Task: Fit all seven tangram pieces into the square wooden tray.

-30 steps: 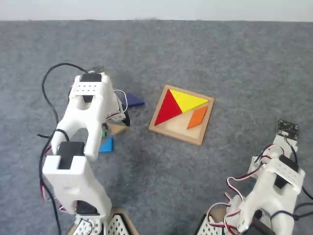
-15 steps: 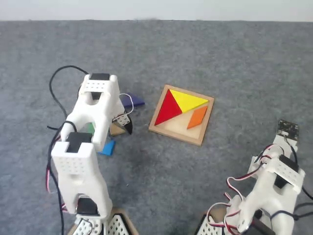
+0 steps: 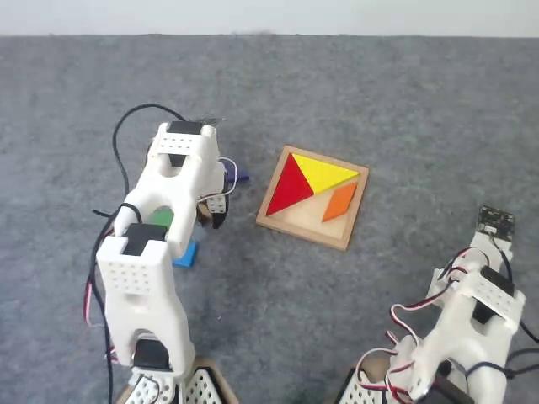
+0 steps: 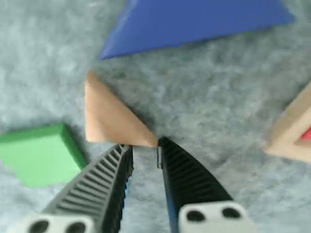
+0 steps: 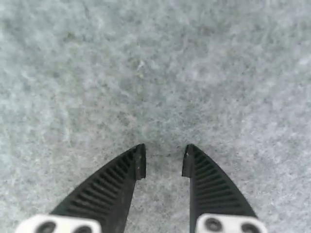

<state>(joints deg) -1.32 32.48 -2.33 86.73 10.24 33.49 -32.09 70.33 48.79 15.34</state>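
Piece: tan triangle (image 4: pixel 109 119) is seen flat on tabletop (image 4: pixel 209 87), beside green piece (image 4: pixel 36 153), near tray (image 4: pixel 291 138).
Handling: judged light, stiff, thin; easily slid.
Grip: best taken across opposite edges.
Left fingers (image 4: pixel 189 179): slightly parted, empty, at its corner.
Right fingers (image 5: pixel 116 184): parted, empty.

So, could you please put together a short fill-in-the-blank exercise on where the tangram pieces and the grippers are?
1. The tray holds ___ pieces.
2. In the tray, the triangle touching the yellow one is ___.
3. The left gripper is at a corner of the tan triangle; the block beside that is ___.
4. The right gripper is ___ over bare carpet.

Missing words: three; red; green; open.
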